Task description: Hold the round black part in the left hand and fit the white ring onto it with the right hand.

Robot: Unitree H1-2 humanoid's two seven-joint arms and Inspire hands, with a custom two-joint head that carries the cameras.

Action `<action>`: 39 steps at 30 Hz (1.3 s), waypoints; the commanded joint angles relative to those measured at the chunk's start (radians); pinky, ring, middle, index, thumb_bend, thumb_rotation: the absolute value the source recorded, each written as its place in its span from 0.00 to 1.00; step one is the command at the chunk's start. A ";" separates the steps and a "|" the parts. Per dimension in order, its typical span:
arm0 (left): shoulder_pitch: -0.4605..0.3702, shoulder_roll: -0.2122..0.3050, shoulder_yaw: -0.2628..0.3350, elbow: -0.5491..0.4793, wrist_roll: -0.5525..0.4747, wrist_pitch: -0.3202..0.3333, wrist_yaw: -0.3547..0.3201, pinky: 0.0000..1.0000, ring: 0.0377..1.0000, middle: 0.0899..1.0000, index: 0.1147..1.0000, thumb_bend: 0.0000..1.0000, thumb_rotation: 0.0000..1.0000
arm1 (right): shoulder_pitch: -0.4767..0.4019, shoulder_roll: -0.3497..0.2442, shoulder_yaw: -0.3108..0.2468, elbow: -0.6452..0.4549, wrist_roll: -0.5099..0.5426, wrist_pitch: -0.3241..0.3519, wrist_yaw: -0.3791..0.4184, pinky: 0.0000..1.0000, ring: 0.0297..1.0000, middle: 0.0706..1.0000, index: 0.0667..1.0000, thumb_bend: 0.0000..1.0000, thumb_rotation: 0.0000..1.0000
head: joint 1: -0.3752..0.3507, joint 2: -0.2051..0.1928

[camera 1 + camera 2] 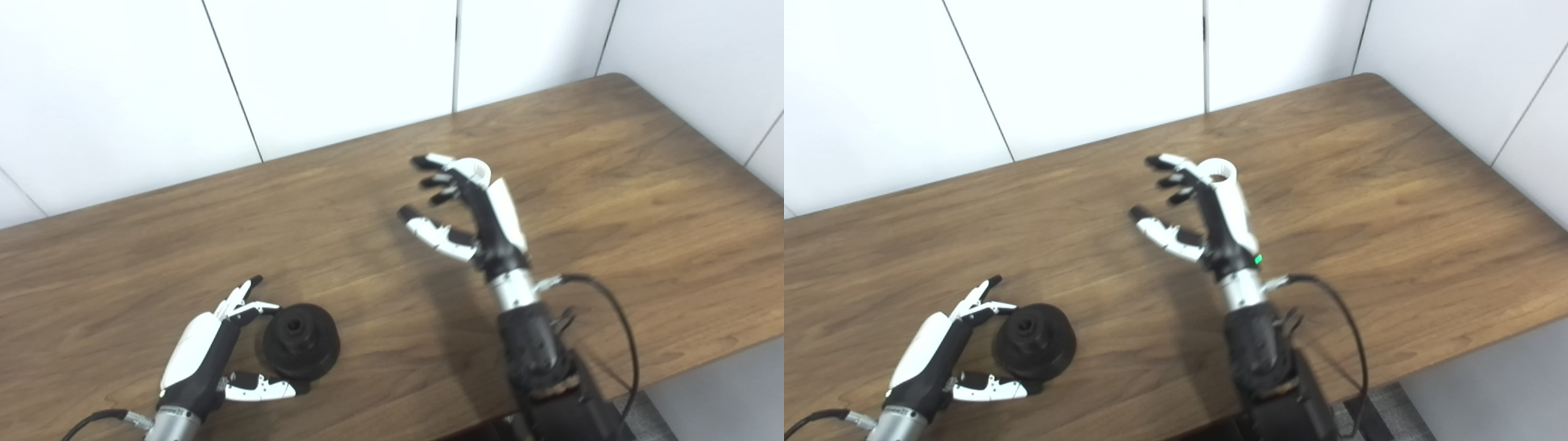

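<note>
The round black part (301,340) stands on the wooden table (612,184) near the front left, its hole facing up. My left hand (202,355) lies open just left of it, fingers by its upper left side and thumb along its near edge, not closed on it. The white ring (1217,170) rests on the table at mid-depth. My right hand (1206,211) hovers open with fingers spread, right beside the ring and partly covering it in the left eye view. Nothing is between its fingers.
White wall panels run behind the table's far edge. The table's right corner (612,76) and front edge are in view. A black cable (612,312) loops off my right forearm.
</note>
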 commanded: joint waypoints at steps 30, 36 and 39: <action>-0.021 0.006 0.020 0.029 -0.016 -0.060 0.011 0.98 1.00 1.00 0.59 0.97 0.27 | -0.285 -0.359 0.022 0.162 -0.170 0.275 0.274 0.85 0.98 1.00 0.87 0.85 0.74 | 0.009 -0.004; -0.019 0.011 0.022 0.024 -0.014 -0.055 0.008 0.97 1.00 1.00 0.59 0.97 0.28 | -0.319 -0.410 0.081 0.225 -0.184 0.340 0.381 0.91 1.00 1.00 0.96 1.00 0.86 | 0.017 0.002; -0.017 0.012 0.022 0.017 -0.012 -0.050 0.004 0.96 1.00 1.00 0.59 0.97 0.28 | -0.323 -0.428 0.108 0.250 -0.186 0.361 0.418 0.93 1.00 1.00 0.98 1.00 0.84 | 0.019 0.006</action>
